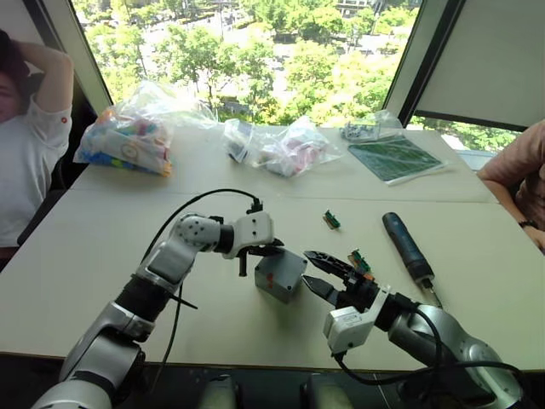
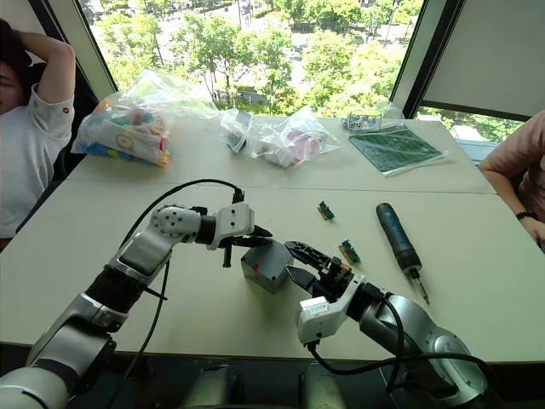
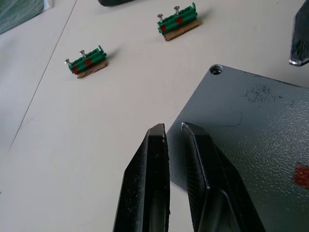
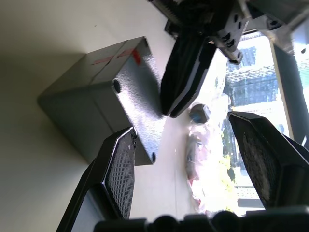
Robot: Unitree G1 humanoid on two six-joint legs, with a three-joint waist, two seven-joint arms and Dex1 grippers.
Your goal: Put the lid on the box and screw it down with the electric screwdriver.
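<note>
Left gripper (image 1: 255,253): fingers (image 3: 149,183) nearly together, clenched on nothing, tips resting at the top edge of the lid (image 3: 251,130). Lid: grey, lying closed on the box (image 1: 279,274), corner screw hole visible, red mark on the box side.

Right gripper (image 1: 317,271): jaws released, spread wide, one finger (image 4: 118,174) beside the box's near corner, the other clear of it; nothing held.

Two green terminal blocks (image 3: 87,60) with screws lay on the table (image 1: 102,247) beyond the left fingertips. Electric screwdriver (image 1: 409,247): lay untouched, well outside the right jaws.

Farther off: clear bags of parts (image 1: 128,136), a green circuit board (image 1: 396,158). Persons seated at both table ends.
</note>
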